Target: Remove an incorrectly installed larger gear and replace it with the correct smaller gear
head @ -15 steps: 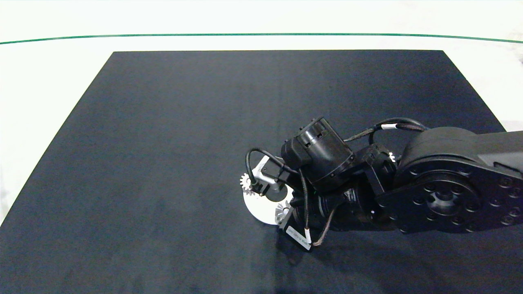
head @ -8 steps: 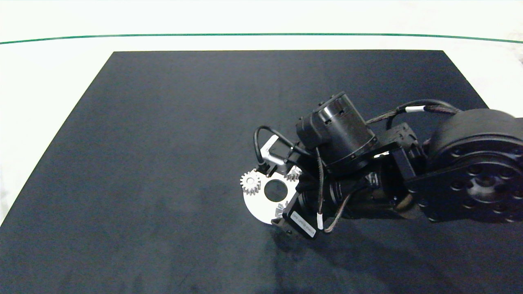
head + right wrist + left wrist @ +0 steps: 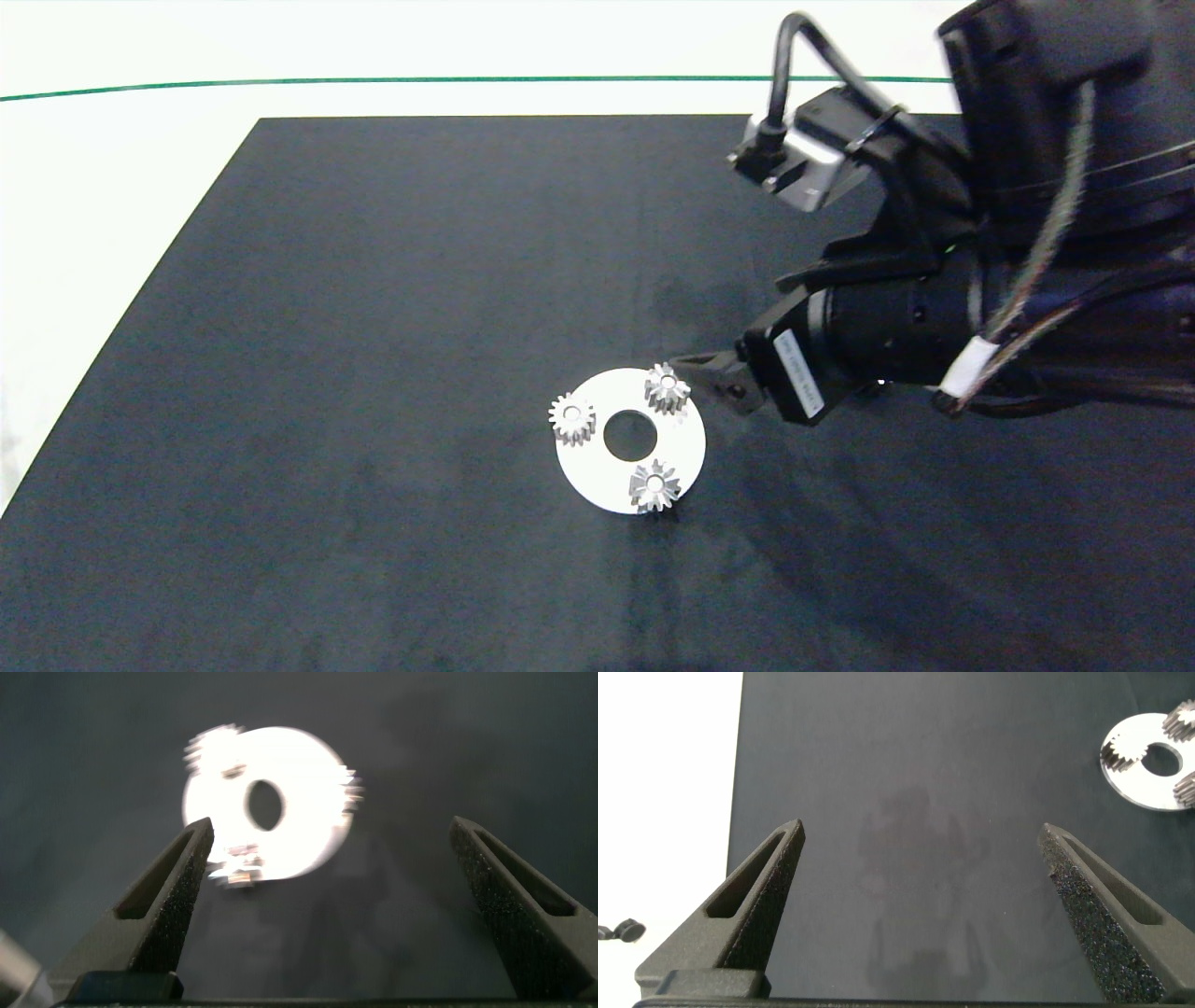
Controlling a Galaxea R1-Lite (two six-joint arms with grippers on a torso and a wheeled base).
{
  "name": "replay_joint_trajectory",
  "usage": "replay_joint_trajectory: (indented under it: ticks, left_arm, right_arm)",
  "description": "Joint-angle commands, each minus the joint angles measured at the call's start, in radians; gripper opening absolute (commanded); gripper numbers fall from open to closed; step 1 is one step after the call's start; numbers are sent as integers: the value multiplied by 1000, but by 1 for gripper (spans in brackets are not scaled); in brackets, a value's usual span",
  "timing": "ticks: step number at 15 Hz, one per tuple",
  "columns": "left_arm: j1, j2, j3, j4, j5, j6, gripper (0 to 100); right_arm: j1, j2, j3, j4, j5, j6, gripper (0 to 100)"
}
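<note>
With three gears seated on the white disc (image 3: 597, 471), the smaller gear (image 3: 653, 485) at its near rim, the swap looks done; the right gripper (image 3: 332, 873) hangs empty above it, jaws spread, the left gripper (image 3: 924, 873) likewise well aside, so only parking remains.

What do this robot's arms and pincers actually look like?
The right arm is bulky, glossy black and cylindrical, trailed by black cables with white tags, and bears a white label and a silver camera block. Both grippers, left and right, have two dark grey wedge-shaped fingers with rough, grainy pads.
</note>
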Motion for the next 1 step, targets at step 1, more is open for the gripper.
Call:
replay_joint_trajectory:
  ticks: [1]
  left_arm:
    - [15, -7, 3, 3, 39, 1, 100]
  right_arm:
    - [-47, -159, 54, 4, -142, 19, 100]
